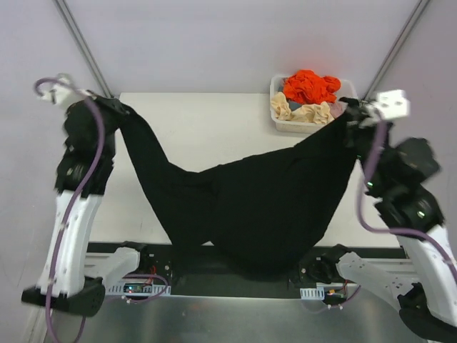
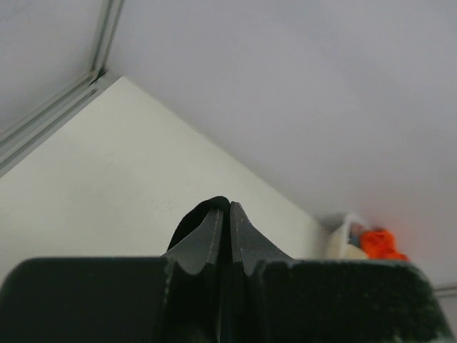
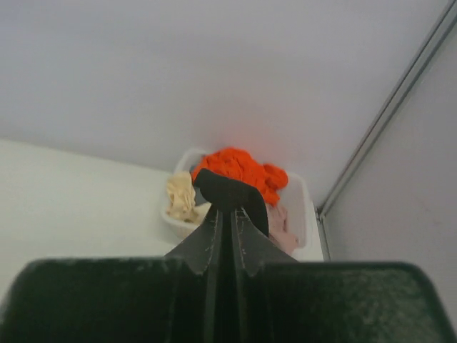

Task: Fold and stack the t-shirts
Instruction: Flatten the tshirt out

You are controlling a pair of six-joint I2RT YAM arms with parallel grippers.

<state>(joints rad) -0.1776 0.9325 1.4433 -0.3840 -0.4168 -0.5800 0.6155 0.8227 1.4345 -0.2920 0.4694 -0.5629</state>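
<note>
A black t-shirt [image 1: 257, 207] hangs stretched between both grippers above the white table [image 1: 207, 128], sagging down over the table's near edge. My left gripper [image 1: 118, 108] is shut on one corner of it at the far left; a black fold [image 2: 196, 214] pokes past the fingertips in the left wrist view. My right gripper [image 1: 351, 108] is shut on the other corner at the far right, with a black flap [image 3: 228, 189] showing above the fingertips in the right wrist view.
A white basket [image 1: 280, 121] at the far right corner holds an orange shirt [image 1: 310, 87] and a beige one [image 1: 300, 111]; it also shows in the right wrist view [image 3: 303, 204]. Grey walls and metal frame rails surround the table.
</note>
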